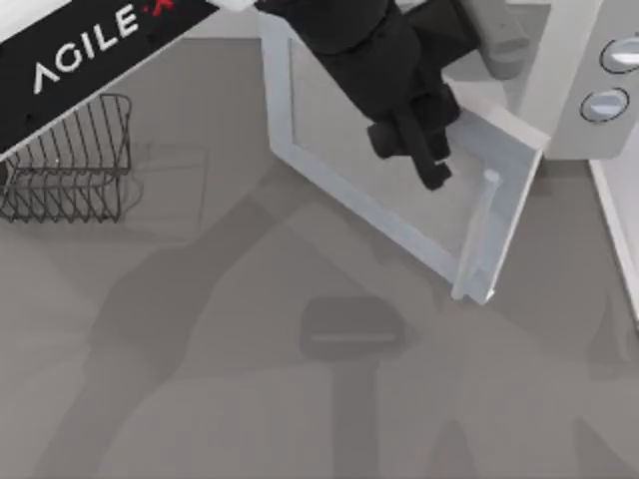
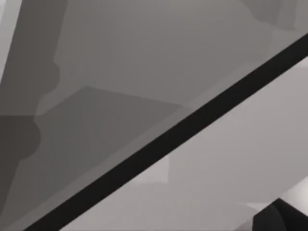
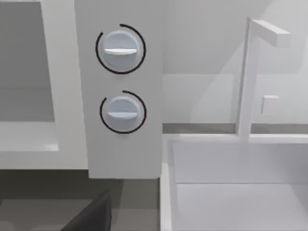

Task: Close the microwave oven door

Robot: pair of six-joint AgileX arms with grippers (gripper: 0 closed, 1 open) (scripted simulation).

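Top view: the left pincer [image 1: 431, 172] presses against the outer face of the door [image 1: 399, 190], just short of its bar handle [image 1: 486, 232]; whether its fingers are spread cannot be told. The door stands partly open from the microwave oven [image 1: 589, 100] behind the pincer. Closing is under way, not complete.

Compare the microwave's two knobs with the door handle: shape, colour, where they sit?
The knobs are round grey-blue dials, one above the other, on the microwave oven's side panel. The handle is a pale straight bar standing off the door near its free edge. The knobs sit on the fixed body; the handle has swung out with the open door. Both are pale against white panels.
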